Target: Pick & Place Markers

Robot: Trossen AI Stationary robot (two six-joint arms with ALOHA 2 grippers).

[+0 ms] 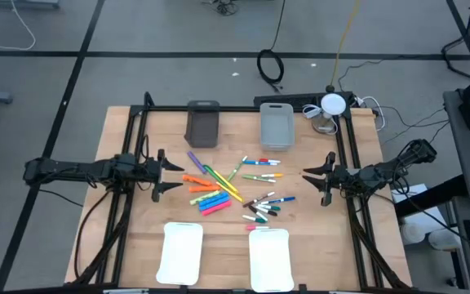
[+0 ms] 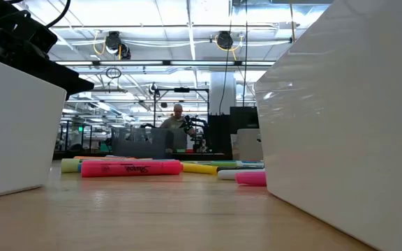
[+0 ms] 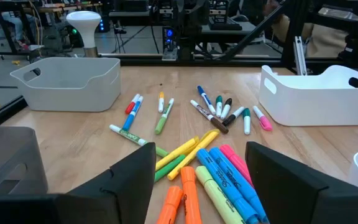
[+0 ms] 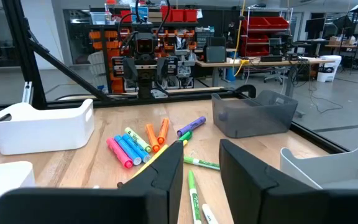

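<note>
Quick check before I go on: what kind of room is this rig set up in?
Most likely a large robotics lab or workshop. Beyond the table, the right wrist view shows another robot rig and red parts bins; the low view shows a high ceiling with strip lights and a person among equipment.

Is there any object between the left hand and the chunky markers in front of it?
Nothing visible. The left hand is open at the left edge of the table, and only bare wood lies between it and the nearest chunky markers. The grey bins and white trays stand off to the sides.
</note>
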